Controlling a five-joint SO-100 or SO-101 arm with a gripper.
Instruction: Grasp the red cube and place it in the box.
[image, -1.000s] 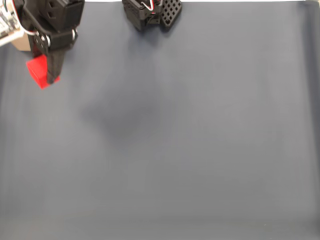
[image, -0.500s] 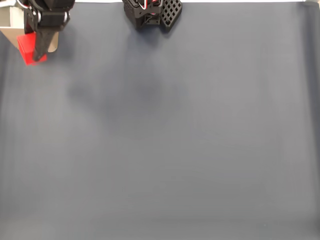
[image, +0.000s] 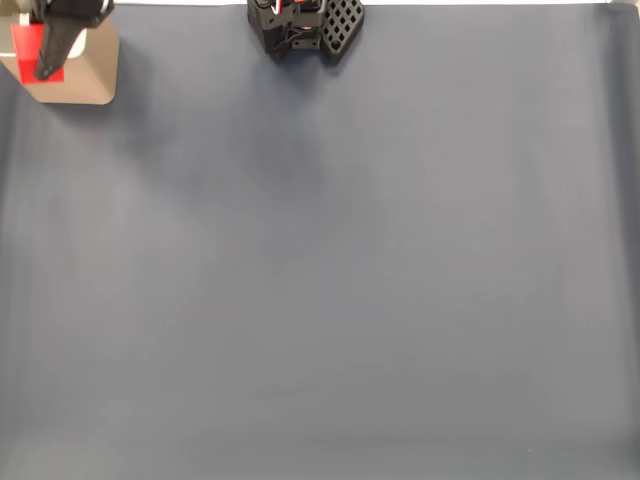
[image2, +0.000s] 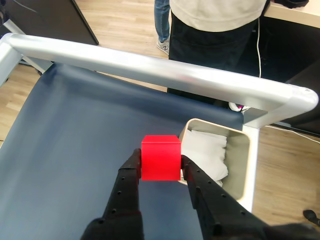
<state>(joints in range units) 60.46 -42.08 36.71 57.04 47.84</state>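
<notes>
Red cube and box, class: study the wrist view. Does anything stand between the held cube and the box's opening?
Nothing visible does. The claw is shut on the red cube, raised beside the box. The opening holds crumpled white material, and nothing covers it.

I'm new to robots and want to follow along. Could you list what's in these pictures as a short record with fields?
surface: dark blue-grey mat
end effector: shut on the red cube
red cube: lifted, clamped between both fingers
box: tan, open top, white material inside, at the mat's corner
cube versus box: at the box's near rim in the wrist view, not inside
bystander: person standing beyond the metal rail
</notes>
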